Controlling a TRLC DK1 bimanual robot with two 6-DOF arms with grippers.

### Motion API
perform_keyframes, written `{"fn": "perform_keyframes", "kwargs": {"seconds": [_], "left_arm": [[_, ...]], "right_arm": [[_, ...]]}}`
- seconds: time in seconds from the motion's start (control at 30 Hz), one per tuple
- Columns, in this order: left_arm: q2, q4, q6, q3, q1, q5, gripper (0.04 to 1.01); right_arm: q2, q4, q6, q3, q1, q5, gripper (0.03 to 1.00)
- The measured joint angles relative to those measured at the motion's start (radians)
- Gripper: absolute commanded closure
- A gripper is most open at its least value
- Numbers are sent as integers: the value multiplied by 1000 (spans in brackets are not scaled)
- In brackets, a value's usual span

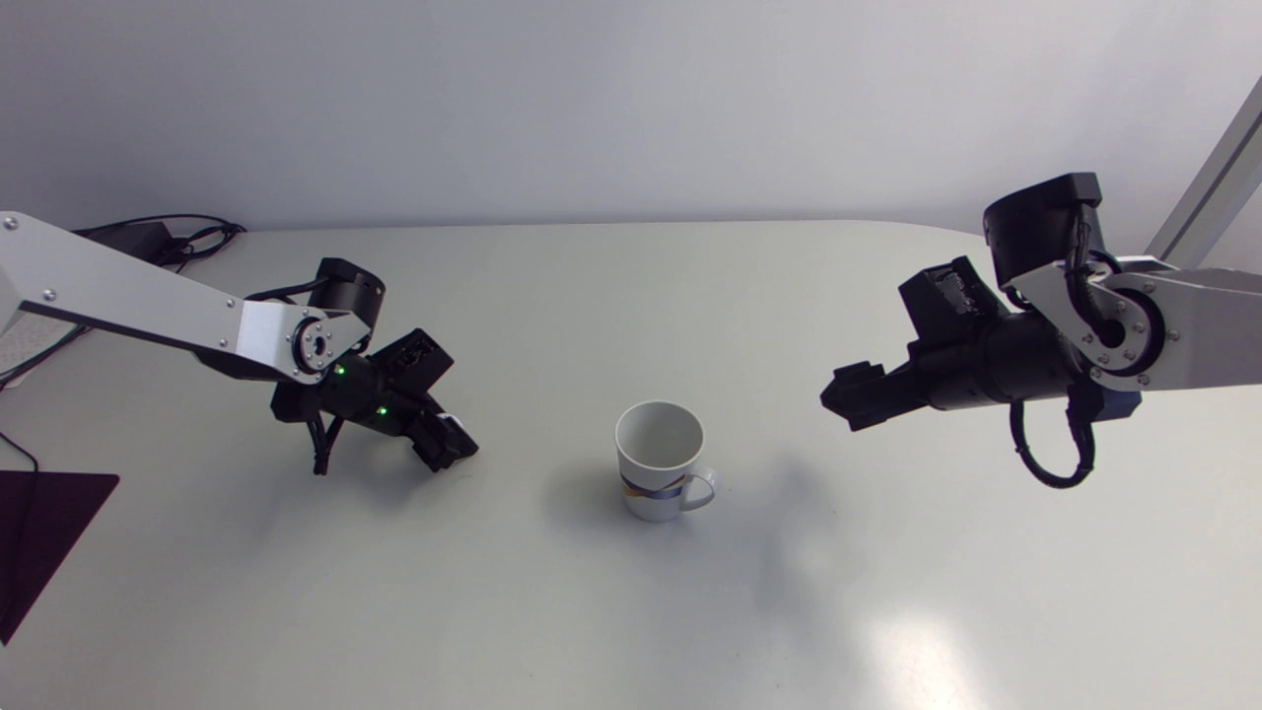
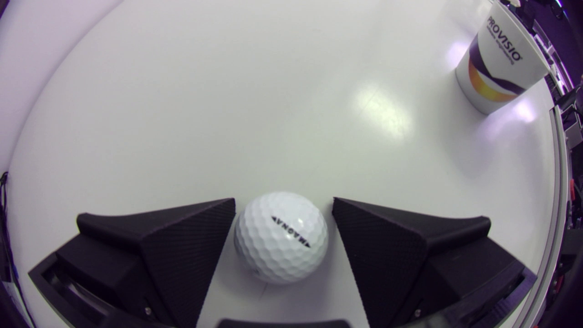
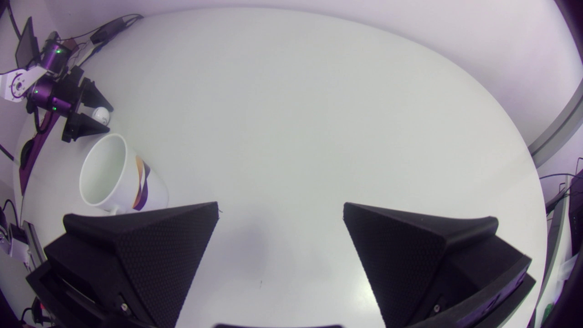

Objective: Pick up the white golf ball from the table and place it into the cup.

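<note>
Left gripper [image 2: 283, 199] low around the golf ball [image 2: 281, 237], cup [image 1: 659, 459] at mid-table.

In the head view, the pale, slightly glossy table [image 1: 592, 611] carried a bright patch of light at its near right part, a dark mat [image 1: 44, 532] at its left edge and cables [image 1: 187, 237] at its far left corner. The cup stood upright near the middle, and the right gripper [image 1: 848, 394] hung above the surface to its right. In the left wrist view, the ball lay on the table between the fingers, which stood close on both sides without clamping it, the cup well ahead and to one side. In the right wrist view, the fingers were wide apart with only bare table between them, and the cup was empty inside.
</note>
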Motion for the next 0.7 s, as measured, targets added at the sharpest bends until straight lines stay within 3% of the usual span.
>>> {"fn": "perform_keyframes", "kwargs": {"seconds": [0.1, 0.3, 0.4, 0.5, 0.7], "left_arm": [[-43, -11, 2, -45, 14, -37, 398], [-80, -19, 27, -92, 40, -35, 508], [-80, 18, 34, -104, 31, 5, 744], [-92, 72, 47, -141, 14, 45, 746], [-214, 73, 48, -195, -30, 55, 746]], "right_arm": [[0, 7, 0, -10, 0, 0, 70], [-2, 26, 0, -41, 0, -1, 70], [-18, 29, 0, -64, 0, -3, 70], [-55, 30, 0, -85, -3, -4, 70], [-113, 29, -5, -101, -34, -7, 70]]}}
